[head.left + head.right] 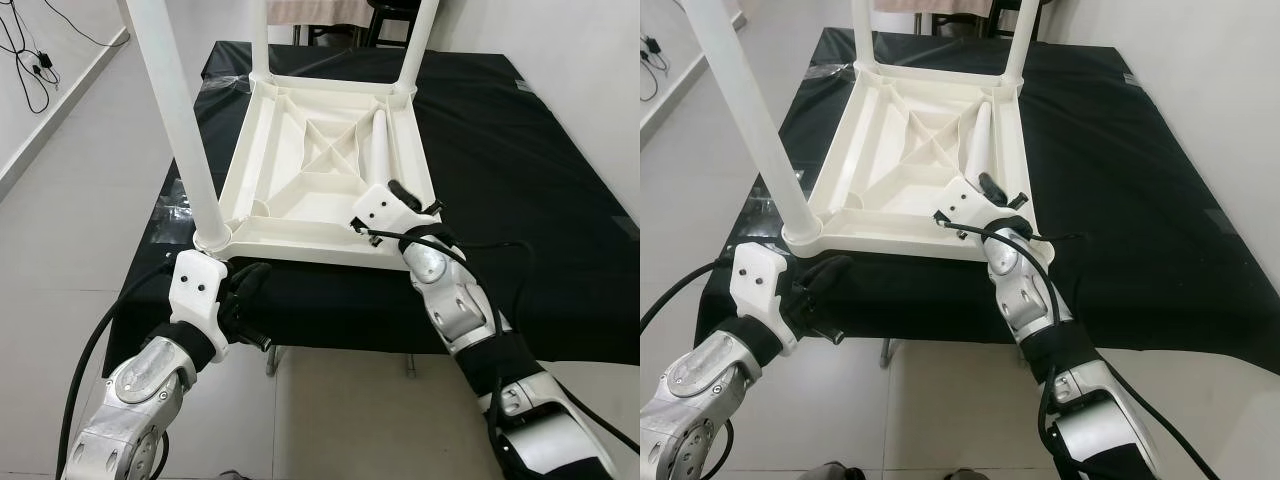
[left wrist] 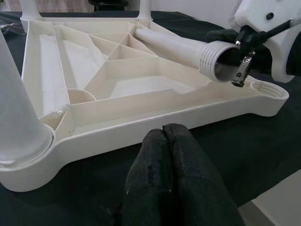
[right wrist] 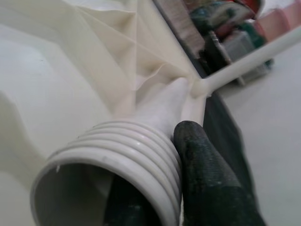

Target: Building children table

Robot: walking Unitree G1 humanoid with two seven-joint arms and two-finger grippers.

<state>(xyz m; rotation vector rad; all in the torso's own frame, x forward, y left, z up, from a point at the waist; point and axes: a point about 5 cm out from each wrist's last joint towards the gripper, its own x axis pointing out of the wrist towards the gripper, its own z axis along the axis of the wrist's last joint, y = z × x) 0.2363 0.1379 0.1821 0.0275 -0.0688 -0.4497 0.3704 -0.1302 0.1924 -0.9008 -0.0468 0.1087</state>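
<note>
Black-draped work table (image 1: 560,200) bearing the upturned white table top (image 1: 300,215), three legs fitted.
Left gripper (image 1: 243,293), fingers pressed together and empty, rests at the near-left corner; right gripper (image 1: 400,200) clasps the loose leg (image 1: 376,150), whose long axis runs away from the robot, threaded end nearest the vacant near-right socket (image 2: 270,89).

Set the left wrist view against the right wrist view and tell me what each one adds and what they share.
Left wrist: the left hand, shut and empty, sits before the near rim of the upturned table top, beside a fitted leg, with the empty corner socket at the far end of that rim. Right wrist: the right hand's finger presses the loose leg's threaded end from close up. Both: the loose leg lying in the top, held by the right hand.
</note>
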